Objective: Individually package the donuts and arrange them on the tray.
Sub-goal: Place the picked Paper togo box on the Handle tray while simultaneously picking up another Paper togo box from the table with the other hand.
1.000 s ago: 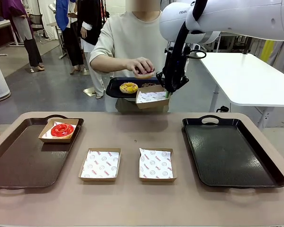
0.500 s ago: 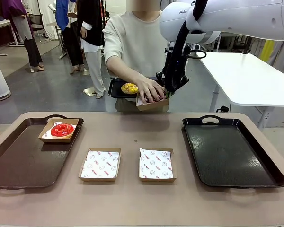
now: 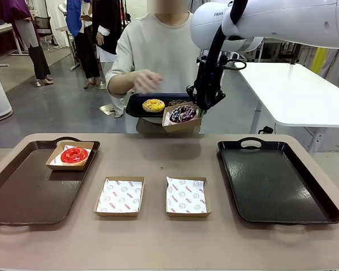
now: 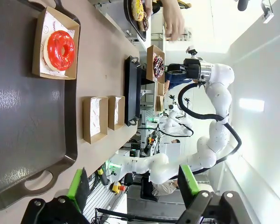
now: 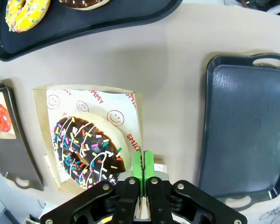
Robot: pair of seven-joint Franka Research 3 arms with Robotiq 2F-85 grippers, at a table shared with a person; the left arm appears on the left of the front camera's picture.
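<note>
My right gripper (image 3: 202, 105) is shut on the rim of a paper-lined cardboard box (image 5: 127, 100), held in the air over the table's far edge. A dark donut with coloured sprinkles (image 3: 182, 114) lies in that box (image 5: 88, 151). Just behind it the person holds a black tray (image 3: 137, 107) carrying a yellow donut (image 3: 153, 105) and a chocolate donut (image 3: 176, 103). The person's hand (image 3: 150, 81) hovers above that tray. A red donut (image 3: 74, 154) sits boxed on the brown tray (image 3: 22, 192) at the left. My left gripper (image 4: 133, 186) is open off to the left, nothing between its fingers.
Two lined boxes (image 3: 120, 196) (image 3: 186, 196) with nothing in them stand side by side mid-table. A black tray (image 3: 274, 180) lies bare at the right. A white table stands beyond the far right corner, and people stand far back at the left.
The person's hand lowered the sprinkled donut into the box in my right gripper, let it go and drew back up. Neither arm moved.
</note>
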